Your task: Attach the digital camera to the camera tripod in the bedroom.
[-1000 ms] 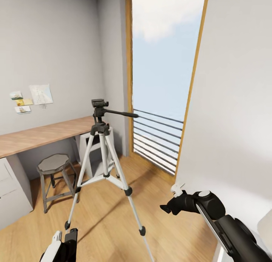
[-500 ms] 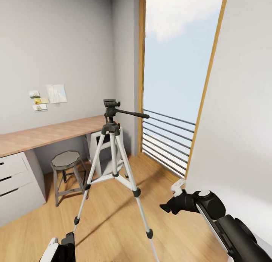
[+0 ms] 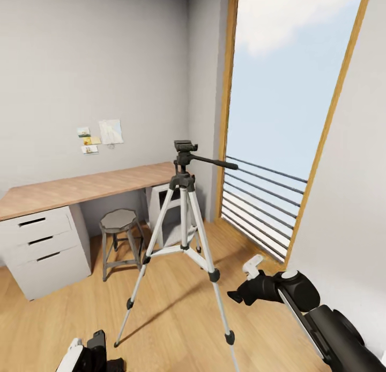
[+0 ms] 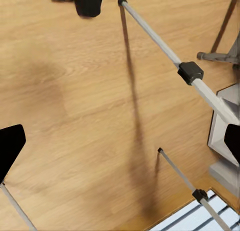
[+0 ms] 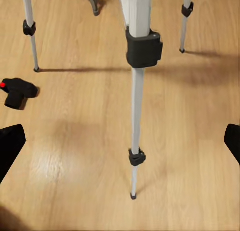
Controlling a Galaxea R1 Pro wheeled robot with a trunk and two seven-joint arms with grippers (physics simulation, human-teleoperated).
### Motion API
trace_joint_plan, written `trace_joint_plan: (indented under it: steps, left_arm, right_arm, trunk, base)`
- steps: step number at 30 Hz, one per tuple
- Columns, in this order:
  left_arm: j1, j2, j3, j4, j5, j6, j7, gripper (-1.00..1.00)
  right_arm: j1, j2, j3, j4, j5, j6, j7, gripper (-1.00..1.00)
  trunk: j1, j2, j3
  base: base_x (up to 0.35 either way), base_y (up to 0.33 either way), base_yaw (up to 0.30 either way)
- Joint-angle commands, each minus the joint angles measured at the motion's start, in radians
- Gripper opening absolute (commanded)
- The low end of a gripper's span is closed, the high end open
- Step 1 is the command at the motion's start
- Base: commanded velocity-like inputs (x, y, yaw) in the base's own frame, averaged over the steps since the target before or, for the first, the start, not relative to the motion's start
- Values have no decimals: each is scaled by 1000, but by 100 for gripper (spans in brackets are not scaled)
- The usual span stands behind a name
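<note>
The head camera has swung since a second ago, so the whole room sits further right in the picture and more of the left side shows. At 9 o'clock a white drawer unit point(image 3: 45, 251) with three drawers has come fully into view under the wooden counter point(image 3: 80, 188), with the paper notes point(image 3: 102, 136) on the grey wall above it. The grey stool point(image 3: 119, 221) stands at the counter's edge.

The left hand point(image 3: 88, 356) sits at 7 o'clock, its fingertips wide apart in its wrist view, empty over the plank floor point(image 3: 171, 318).

The camera tripod point(image 3: 185, 211) stands at the centre on three spread legs, pan handle pointing toward 3 o'clock at the tall window point(image 3: 279, 125). The digital camera point(image 5: 17, 92) lies on the floor beside one tripod leg, red button showing.

The right hand point(image 3: 241, 286) hangs at 4 o'clock, fingers spread and empty, unchanged in the picture.
</note>
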Motion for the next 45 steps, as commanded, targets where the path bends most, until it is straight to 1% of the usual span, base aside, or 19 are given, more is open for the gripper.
trace_joint_plan:
  steps: [1, 8, 20, 23, 25, 26, 28, 34, 38, 39, 41, 45]
  left_arm:
    - [-1, -1, 2, -1, 10, -6, 1, 100]
    - [1, -2, 1, -1, 8, -6, -2, 100]
    - [2, -3, 2, -1, 18, -7, 0, 100]
    - [2, -2, 2, -1, 21, -7, 1, 100]
    - [2, -2, 2, -1, 22, -7, 1, 100]
    - [2, -2, 2, -1, 22, -7, 1, 100]
    - [2, -1, 2, -1, 21, -6, 2, 100]
    - [2, -1, 2, -1, 18, -7, 2, 100]
    - [2, -1, 3, -1, 20, -6, 3, 100]
    - [2, -1, 3, -1, 20, -6, 3, 100]
    - [2, -1, 7, -1, 23, -5, 6, 100]
    - [2, 0, 10, -1, 27, -6, 17, 100]
  right_arm:
    - [-1, -1, 1, -1, 6, 4, 5, 100]
    - [-1, -2, 1, 1, 8, 4, 4, 100]
    - [0, -5, -1, 5, 8, 5, 1, 100]
    - [0, -13, -2, 5, 8, 5, 1, 100]
    - [0, -26, -3, 5, 7, 5, 2, 100]
    - [0, -26, -3, 5, 7, 5, 2, 100]
    - [0, -35, -5, 5, 7, 6, 2, 100]
    - [0, -39, -27, 5, 7, 6, 1, 100]
    - [0, -38, -51, 11, 9, 6, 0, 100]
    - [0, -38, -51, 11, 9, 6, 0, 100]
    - [-3, -34, -61, 28, 10, 7, -2, 100]
    - [-8, -31, -66, 65, 10, 7, -4, 100]
  trunk:
    - [0, -1, -1]
    - [0, -1, -1]
    - [0, -1, -1]
    - [0, -1, -1]
    - [0, -1, -1]
    - [0, -1, -1]
    - [0, -1, -1]
    - [0, -1, -1]
    - [0, -1, -1]
    - [0, -1, -1]
    - [0, -1, -1]
    - [0, -1, -1]
  base:
    - [111, -101, 266]
    - [172, -151, 166]
    - [52, -47, 30]
    - [9, -8, 5]
    - [5, -4, -2]
    - [4, -3, -7]
    - [2, -2, -67]
    - [1, -1, -133]
    - [0, 0, -70]
    - [0, 0, -49]
    - [0, 0, -28]
    - [0, 0, -17]
